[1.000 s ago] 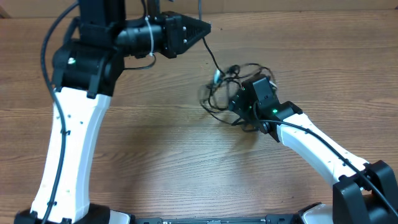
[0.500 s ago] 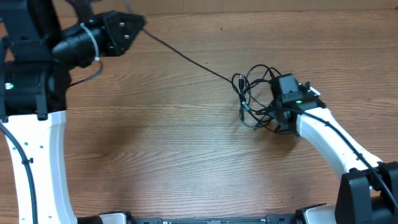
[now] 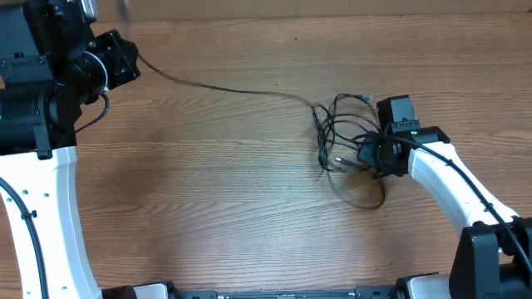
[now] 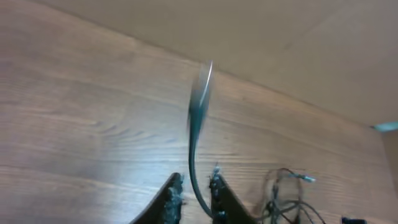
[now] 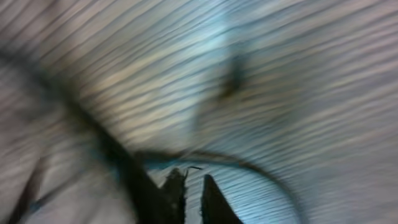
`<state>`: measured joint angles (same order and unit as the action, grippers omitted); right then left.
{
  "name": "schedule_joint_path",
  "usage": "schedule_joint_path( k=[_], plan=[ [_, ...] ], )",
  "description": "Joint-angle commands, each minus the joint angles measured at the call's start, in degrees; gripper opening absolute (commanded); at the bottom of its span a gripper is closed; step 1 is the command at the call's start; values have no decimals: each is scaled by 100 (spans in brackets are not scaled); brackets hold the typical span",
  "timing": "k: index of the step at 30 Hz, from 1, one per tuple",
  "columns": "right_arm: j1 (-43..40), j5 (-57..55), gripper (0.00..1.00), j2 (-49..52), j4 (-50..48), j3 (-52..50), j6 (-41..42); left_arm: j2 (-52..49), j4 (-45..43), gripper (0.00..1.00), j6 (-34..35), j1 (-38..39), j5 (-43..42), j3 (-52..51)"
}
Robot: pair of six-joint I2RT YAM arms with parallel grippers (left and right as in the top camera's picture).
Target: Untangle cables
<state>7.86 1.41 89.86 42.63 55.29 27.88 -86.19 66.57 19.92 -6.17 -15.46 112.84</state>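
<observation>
Cables (image 3: 342, 137) lie in one loose knot on the table (image 3: 208, 208), right of its middle. The loops cross over one another, so the number of cords in the knot cannot be counted. One small pale plug (image 3: 366, 97) shows at the knot's far edge.

One long strand (image 3: 224, 86) runs out of the knot to the far left and ends at the left gripper (image 3: 131, 60), sagging in a shallow curve. In the left wrist view that strand (image 4: 194, 124) is a blur rising from between the two fingertips of the left gripper (image 4: 196, 186). The fingertips stand a narrow gap apart, and whether they pinch the strand cannot be told. The knot (image 4: 286, 196) shows low on the right of that view.

The right gripper (image 3: 364, 156) sits at the knot's right edge among the loops, its two fingers closed. Its own wrist view is badly blurred. A cord curves just above the right gripper (image 5: 191, 186), and whether anything is caught between the tips cannot be told. Two grippers show in all.
</observation>
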Motion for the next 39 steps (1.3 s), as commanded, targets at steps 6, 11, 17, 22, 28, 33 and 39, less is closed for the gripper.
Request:
schedule_joint_path(
  k=[6, 11, 17, 22, 28, 33, 39],
  plan=[
    [-48, 4138, 4, -7, -50, 529, -1637, -472, 396, 43, -103, -55, -400, 118],
    [-48, 6019, 4, -7, -334, 992, -2063, -839, 597, 68, -107, -39, -1617, 116],
    [-46, 6905, 4, -7, -1709, 1060, -1530, -1314, 671, 70, -461, 295, -2806, 116],
    [-37, 6940, 4, -7, -2400, 1060, -1432, -1639, 651, 71, -1335, 822, -3067, 116],
    [-37, 6946, 4, -7, -2868, 1060, -911, -1937, 654, 70, -1572, 1340, -3067, 116],
    [-37, 6865, 4, -7, -3239, 1060, -437, -2098, 704, 67, -1762, 1681, -3045, 114],
    [-55, 6393, 4, -7, -3788, 1060, 1113, -2105, 859, 66, -2022, 1799, -2647, 116]
  ],
)
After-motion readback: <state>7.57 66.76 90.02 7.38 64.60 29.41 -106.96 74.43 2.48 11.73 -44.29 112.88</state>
